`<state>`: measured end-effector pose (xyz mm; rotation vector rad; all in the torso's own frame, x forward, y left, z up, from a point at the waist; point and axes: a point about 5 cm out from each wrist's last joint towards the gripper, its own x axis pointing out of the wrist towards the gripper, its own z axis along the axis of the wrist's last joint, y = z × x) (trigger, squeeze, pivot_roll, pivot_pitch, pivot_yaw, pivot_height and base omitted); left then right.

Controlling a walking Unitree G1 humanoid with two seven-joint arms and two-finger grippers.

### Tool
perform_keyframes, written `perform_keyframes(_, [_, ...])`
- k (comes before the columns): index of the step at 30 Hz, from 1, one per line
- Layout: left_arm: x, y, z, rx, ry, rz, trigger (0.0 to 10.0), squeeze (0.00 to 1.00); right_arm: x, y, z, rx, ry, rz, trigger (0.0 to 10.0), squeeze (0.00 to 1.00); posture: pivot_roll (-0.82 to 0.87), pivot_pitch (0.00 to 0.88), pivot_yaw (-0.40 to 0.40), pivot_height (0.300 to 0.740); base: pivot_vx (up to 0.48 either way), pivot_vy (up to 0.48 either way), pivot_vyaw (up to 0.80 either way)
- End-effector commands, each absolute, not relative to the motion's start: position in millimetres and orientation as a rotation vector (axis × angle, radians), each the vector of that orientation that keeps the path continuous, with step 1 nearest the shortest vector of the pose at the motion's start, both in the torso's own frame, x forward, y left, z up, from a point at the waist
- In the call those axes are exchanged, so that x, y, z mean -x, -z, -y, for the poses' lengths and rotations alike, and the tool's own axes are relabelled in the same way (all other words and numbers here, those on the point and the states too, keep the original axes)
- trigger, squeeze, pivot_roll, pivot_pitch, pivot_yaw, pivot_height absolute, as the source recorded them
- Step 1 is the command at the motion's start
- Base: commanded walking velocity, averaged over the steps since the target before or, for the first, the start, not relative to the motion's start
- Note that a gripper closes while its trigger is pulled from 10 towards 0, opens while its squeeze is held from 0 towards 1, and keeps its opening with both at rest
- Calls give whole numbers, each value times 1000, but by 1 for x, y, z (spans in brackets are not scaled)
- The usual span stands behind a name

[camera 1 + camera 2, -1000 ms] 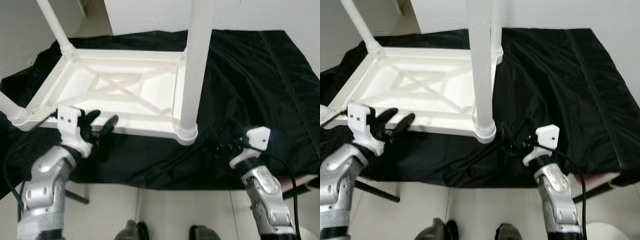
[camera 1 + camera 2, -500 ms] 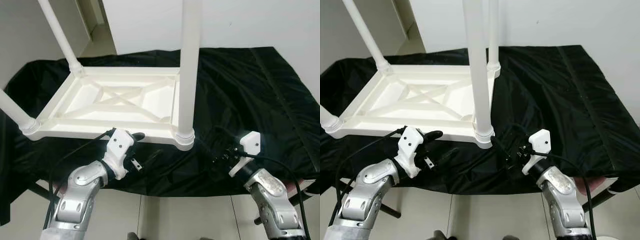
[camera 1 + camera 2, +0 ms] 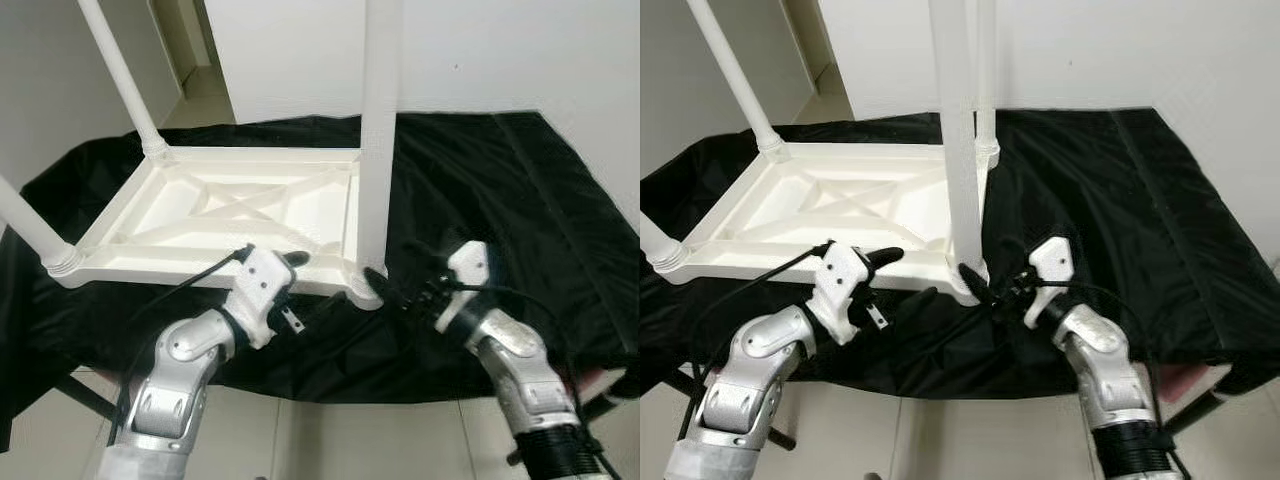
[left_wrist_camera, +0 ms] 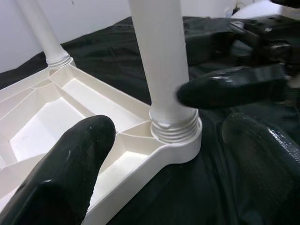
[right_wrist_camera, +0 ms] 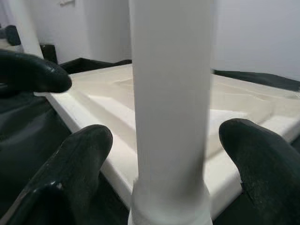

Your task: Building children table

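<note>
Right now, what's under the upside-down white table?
A black cloth lies under the white table, spreading past it on all sides. Whatever supports the cloth is covered. Both grippers, left and right, flank the near leg.

Black cloth (image 3: 500, 190) draped over work surface; white wall (image 3: 480, 50) behind.

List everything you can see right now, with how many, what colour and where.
Table: one, white, upside down on the black cloth.
Table legs: four, white, one standing up from each corner of the table.
Cloth: one, black, spread under the table.
Wall: white, behind the cloth.
Floor: light tiles, below the cloth's near edge.
Left tool: one, black fingers open, at the table's near edge.
Right tool: one, black fingers open either side of the near right leg's base.
</note>
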<state>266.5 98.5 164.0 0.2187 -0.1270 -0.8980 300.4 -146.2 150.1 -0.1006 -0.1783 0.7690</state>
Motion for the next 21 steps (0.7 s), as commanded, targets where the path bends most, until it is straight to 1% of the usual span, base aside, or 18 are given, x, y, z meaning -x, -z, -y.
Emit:
perform_keyframes(1, [-276, -165, -104, -223, 756, 137, 10000, 0, -307, -146, 138, 116, -789, 174, 10000, 0, -109, 0, 108, 740, 0, 0, 0])
perform_keyframes(3, [-276, -165, -104, -223, 756, 137, 10000, 0, -307, -146, 138, 116, -789, 174, 10000, 0, -109, 0, 108, 740, 0, 0, 0])
perform_keyframes(6, [-279, -167, -102, -220, 761, 142, 10000, 0, -315, -146, 131, 118, -793, 179, 10000, 0, -105, 0, 105, 740, 0, 0, 0])
perform_keyframes(7, [-279, -167, -101, -223, 761, 146, 10000, 0, -317, -145, 130, 120, -794, 176, 9569, 0, -98, 0, 104, 740, 0, 0, 0])
perform_keyframes(8, [-279, -167, -101, -223, 761, 146, 10000, 0, -317, -145, 130, 120, -794, 176, 9569, 0, -98, 0, 104, 740, 0, 0, 0])
perform_keyframes(9, [-279, -167, -101, -227, 758, 148, 10000, 0, -319, -143, 130, 122, -794, 168, 7412, 0, -92, 0, 100, 740, 0, 0, 0])
perform_keyframes(11, [-279, -167, -101, -232, 756, 150, 10000, 0, -320, -142, 130, 124, -796, 164, 7412, 0, -92, 0, 100, 740, 0, 0, 0])
perform_keyframes(12, [-278, -167, -101, -234, 755, 151, 10000, 0, -321, -140, 130, 127, -793, 158, 6588, 0, -81, 0, 94, 740, 0, 0, 0])
perform_keyframes(13, [-278, -167, -101, -235, 754, 152, 10000, 0, -322, -139, 130, 127, -793, 154, 4902, 0, -75, 0, 87, 740, 0, 0, 0])
perform_keyframes(14, [-277, -167, -101, -239, 756, 154, 10000, 0, -324, -137, 129, 125, -797, 150, 4353, 0, -75, 0, 87, 740, 0, 0, 0])
perform_keyframes(15, [-277, -167, -101, -239, 756, 154, 10000, 0, -324, -137, 129, 125, -797, 150, 4353, 0, -75, 0, 87, 740, 0, 0, 0])
perform_keyframes(16, [-277, -167, -101, -244, 756, 156, 10000, 0, -325, -136, 129, 123, -804, 141, 5412, 0, -71, 0, 85, 740, 0, 0, 0])
perform_keyframes(17, [-277, -167, -101, -244, 756, 156, 10000, 0, -325, -136, 129, 123, -804, 141, 5412, 0, -71, 0, 85, 740, 0, 0, 0])
perform_keyframes(19, [-276, -167, -100, -247, 756, 159, 10000, 0, -326, -131, 130, 137, -807, 127, 8863, 0, -66, 0, 84, 740, 0, 0, 0])
perform_keyframes(20, [-275, -167, -100, -248, 756, 160, 10000, 0, -326, -130, 131, 139, -807, 122, 10000, 0, -66, 0, 84, 740, 0, 0, 0])
perform_keyframes(21, [-275, -167, -100, -248, 756, 160, 10000, 0, -326, -130, 131, 139, -807, 122, 10000, 0, -66, 0, 84, 740, 0, 0, 0])
